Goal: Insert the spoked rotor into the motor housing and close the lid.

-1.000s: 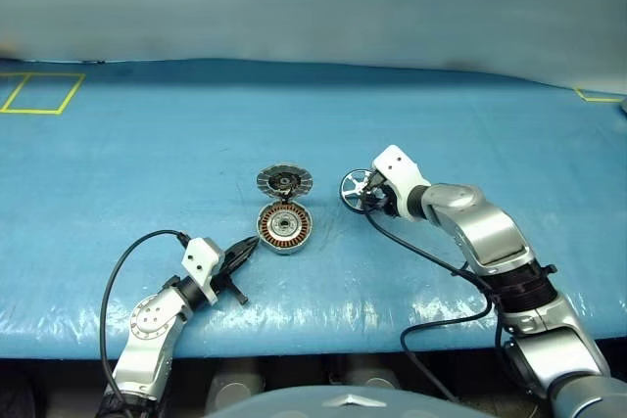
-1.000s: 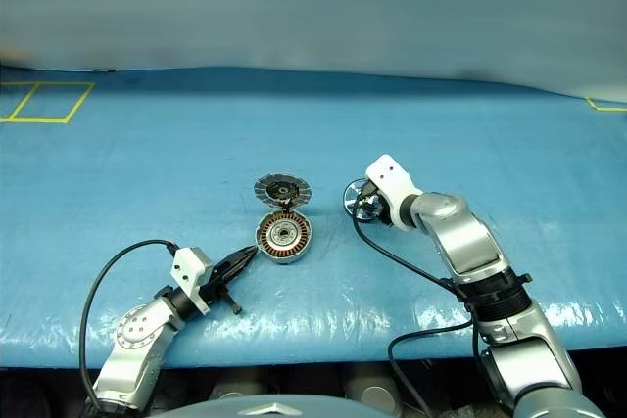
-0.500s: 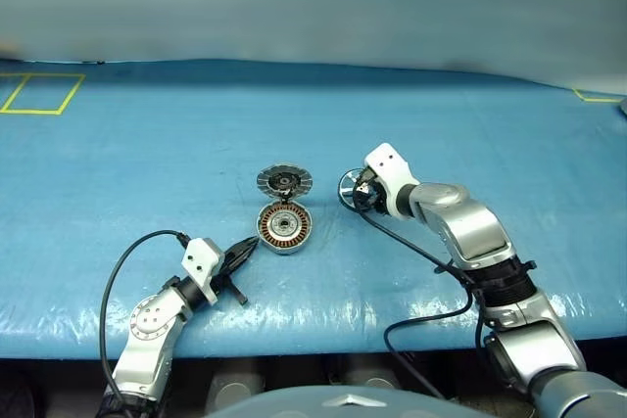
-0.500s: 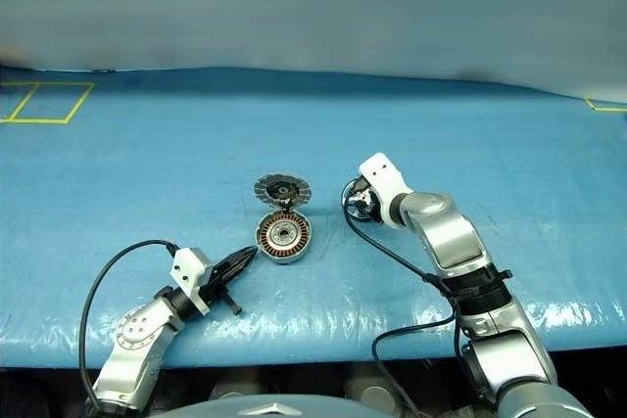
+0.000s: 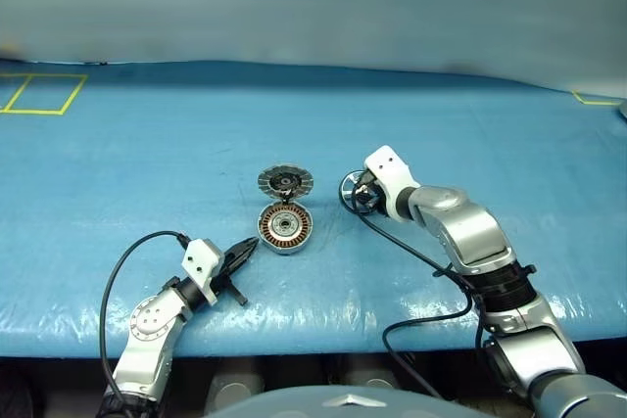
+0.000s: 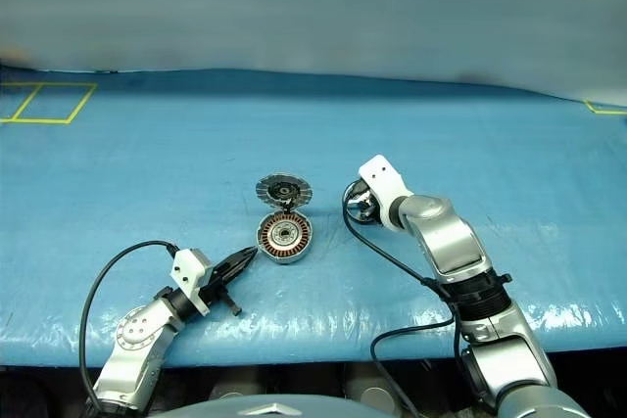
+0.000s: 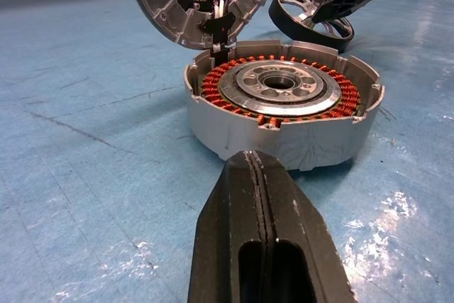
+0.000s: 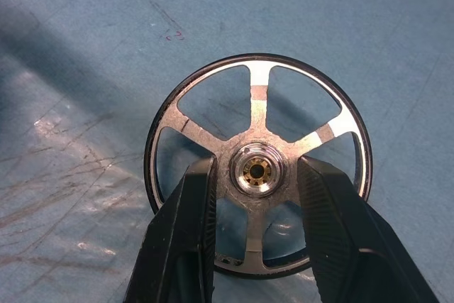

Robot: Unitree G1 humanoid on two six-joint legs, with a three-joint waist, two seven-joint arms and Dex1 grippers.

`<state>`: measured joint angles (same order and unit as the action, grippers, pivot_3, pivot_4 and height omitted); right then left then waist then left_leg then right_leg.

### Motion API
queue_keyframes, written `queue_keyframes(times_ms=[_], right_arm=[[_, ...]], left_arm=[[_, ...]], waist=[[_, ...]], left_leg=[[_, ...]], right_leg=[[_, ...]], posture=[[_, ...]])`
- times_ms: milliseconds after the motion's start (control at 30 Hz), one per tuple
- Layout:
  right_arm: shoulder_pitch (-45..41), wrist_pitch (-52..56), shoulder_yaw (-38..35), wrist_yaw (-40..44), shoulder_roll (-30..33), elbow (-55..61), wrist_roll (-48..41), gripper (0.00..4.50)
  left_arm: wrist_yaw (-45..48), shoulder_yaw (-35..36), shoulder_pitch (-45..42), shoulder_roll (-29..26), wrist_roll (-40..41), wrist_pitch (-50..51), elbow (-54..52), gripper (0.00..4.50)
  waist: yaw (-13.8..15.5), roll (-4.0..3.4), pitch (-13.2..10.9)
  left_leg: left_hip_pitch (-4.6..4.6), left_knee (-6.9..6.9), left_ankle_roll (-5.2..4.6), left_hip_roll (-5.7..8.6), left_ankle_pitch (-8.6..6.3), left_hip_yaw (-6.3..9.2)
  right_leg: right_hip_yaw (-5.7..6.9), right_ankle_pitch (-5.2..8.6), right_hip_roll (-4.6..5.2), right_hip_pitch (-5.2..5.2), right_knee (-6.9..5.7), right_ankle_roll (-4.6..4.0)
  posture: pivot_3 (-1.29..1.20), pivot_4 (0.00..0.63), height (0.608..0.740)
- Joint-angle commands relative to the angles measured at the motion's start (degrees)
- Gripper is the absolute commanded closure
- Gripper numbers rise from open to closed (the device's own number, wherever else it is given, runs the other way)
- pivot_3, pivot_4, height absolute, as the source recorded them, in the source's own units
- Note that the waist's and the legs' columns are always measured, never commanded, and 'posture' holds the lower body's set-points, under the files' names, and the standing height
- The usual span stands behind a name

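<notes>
Just right of centre frame, the right end effector (image 8: 254, 196) straddles the rotor (image 8: 257, 173) hub, fingers narrowed but not clamped; the housing (image 5: 285, 227) lies to its lower left.

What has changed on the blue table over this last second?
The right gripper has shifted slightly toward the copper-wound motor housing and narrowed its fingers around the silver hub of the black-rimmed spoked rotor, which lies on the blue table. The left gripper, the housing and the grey ribbed lid stayed put.
</notes>
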<state>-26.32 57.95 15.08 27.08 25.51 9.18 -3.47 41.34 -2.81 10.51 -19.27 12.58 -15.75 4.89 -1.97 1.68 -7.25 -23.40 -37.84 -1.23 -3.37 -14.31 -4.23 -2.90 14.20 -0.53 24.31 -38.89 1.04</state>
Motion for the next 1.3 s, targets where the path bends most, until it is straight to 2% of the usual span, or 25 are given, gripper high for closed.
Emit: queue_keyframes(times_ms=[33,100,300,367,533,800,1100,1300], right_arm=[[2.02,1.07,0.95,0.14,1.36,2.13,0.42,3.17],[2.22,1.41,-0.15,1.29,2.19,5.68,-0.69,3.17],[2.25,1.81,1.13,15.19,11.88,23.26,-9.86,3.17],[2.04,0.85,1.71,17.76,13.1,26.06,-12.19,3.17],[-0.06,0.94,3.46,16.16,6.85,29.26,-15.96,3.17],[-2.95,-1.35,13.08,9.22,-1.06,22.12,-10.6,3.17],[-4.0,-2.85,12.58,6.18,-4.2,15.93,-8.39,3.17],[-4.39,-2.04,13.36,6.82,-2.72,15.66,-7.78,3.17]], left_arm=[[0.06,0.15,0.46,0.07,0.15,-0.71,0.29,4.5],[0.06,0.22,0.6,0.0,0.16,-0.75,0.2,4.5],[0.54,0.24,0.6,-0.38,0.41,-0.74,0.19,4.5],[0.61,0.28,0.43,-0.46,0.46,-0.63,0.15,4.5],[0.85,0.34,0.27,-0.56,0.64,-0.59,-0.08,4.5],[1.24,0.18,0.61,-0.06,1.42,-0.8,-1.48,4.5],[2.95,0.18,1.32,0.68,5.11,0.72,-3.43,4.5],[3.74,0.0,1.97,1.2,6.35,0.4,-4.37,4.5]], waist=[[0.07,0.0,0.0],[0.1,-0.02,-0.01],[0.04,-0.32,-0.21],[-0.01,-0.3,-0.22],[-0.17,-0.3,-0.23],[-0.1,-0.27,-0.23],[-0.08,-0.27,-0.24],[-0.1,-0.27,-0.24]], left_leg=[[-0.01,0.01,0.0,0.0,0.0,0.01],[-0.05,0.01,0.0,0.0,0.0,0.02],[-0.19,0.02,-0.02,0.0,-0.01,0.01],[-0.18,0.02,-0.03,0.0,-0.02,0.05],[-0.17,0.0,-0.02,-0.05,-0.01,0.07],[-0.22,-0.03,-0.03,0.0,-0.02,0.03],[-0.22,-0.03,-0.03,-0.01,-0.02,0.03],[-0.23,-0.03,-0.04,-0.01,-0.02,0.02]], right_leg=[[0.01,0.0,0.0,0.0,0.0,-0.02],[0.01,0.0,0.0,0.06,0.0,-0.02],[0.0,0.01,0.01,0.21,0.01,0.02],[0.03,0.11,0.0,0.19,0.02,0.17],[0.03,0.12,-0.05,0.19,0.01,0.18],[0.04,-0.03,0.03,0.2,0.04,-0.03],[0.05,-0.04,0.01,0.21,0.04,-0.05],[0.04,-0.04,0.02,0.21,0.04,-0.04]], posture=[[0.0,0.15,0.74],[0.0,0.15,0.74],[0.0,0.15,0.74],[0.0,0.15,0.74],[0.0,0.15,0.74],[0.0,0.15,0.74],[0.0,0.15,0.74],[0.0,0.15,0.74]])
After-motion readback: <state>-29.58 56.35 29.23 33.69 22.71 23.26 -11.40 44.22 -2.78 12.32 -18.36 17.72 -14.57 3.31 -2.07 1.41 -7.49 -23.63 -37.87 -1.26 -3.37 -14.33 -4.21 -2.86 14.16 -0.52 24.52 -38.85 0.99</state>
